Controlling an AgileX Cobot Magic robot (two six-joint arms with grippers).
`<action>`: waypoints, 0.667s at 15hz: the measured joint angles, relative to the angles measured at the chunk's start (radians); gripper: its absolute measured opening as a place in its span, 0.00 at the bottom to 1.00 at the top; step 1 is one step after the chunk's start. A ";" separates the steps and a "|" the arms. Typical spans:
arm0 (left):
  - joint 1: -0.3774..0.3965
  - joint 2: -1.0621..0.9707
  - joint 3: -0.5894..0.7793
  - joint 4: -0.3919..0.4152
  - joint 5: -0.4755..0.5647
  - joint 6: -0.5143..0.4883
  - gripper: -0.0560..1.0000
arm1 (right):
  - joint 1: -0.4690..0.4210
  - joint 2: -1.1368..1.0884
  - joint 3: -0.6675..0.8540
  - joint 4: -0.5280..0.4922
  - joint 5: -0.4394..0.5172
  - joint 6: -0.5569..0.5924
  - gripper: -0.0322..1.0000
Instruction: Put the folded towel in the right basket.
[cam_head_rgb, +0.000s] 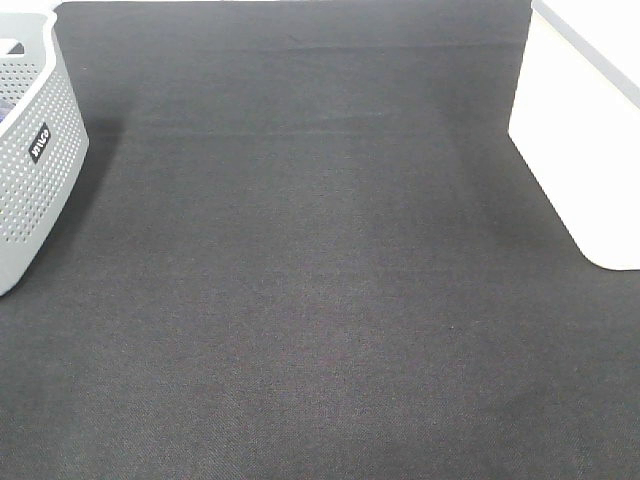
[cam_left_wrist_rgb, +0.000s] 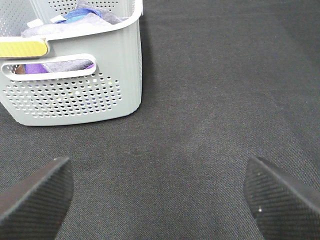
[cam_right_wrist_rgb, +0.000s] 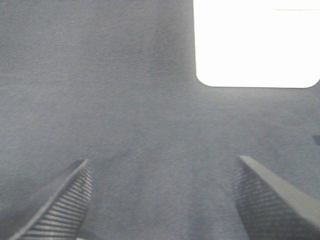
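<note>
Grey basket (cam_head_rgb: 35, 170) label, perhaps "mco".

Dark woven table cover (cam_head_rgb: 320, 300), mostly bare. At nine to ten o'clock, a grey perforated basket (cam_head_rgb: 35, 170) holding cloth. At two to three o'clock, a white container (cam_head_rgb: 585, 150), overexposed.

The surface (cam_head_rgb: 320, 300) is dark charcoal with a fine weave. At its left edge a grey basket (cam_head_rgb: 35, 170) has dotted perforations; the right-edge basket (cam_head_rgb: 585, 140) is plain white.
</note>
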 joint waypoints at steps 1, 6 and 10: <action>0.000 0.000 0.000 0.000 0.000 0.000 0.88 | 0.000 0.000 0.002 -0.001 0.000 0.000 0.74; 0.000 0.000 0.000 0.000 0.000 0.000 0.88 | 0.000 0.000 0.002 -0.001 0.000 0.000 0.74; 0.000 0.000 0.000 0.000 0.000 0.000 0.88 | 0.000 0.000 0.002 -0.001 0.000 0.000 0.74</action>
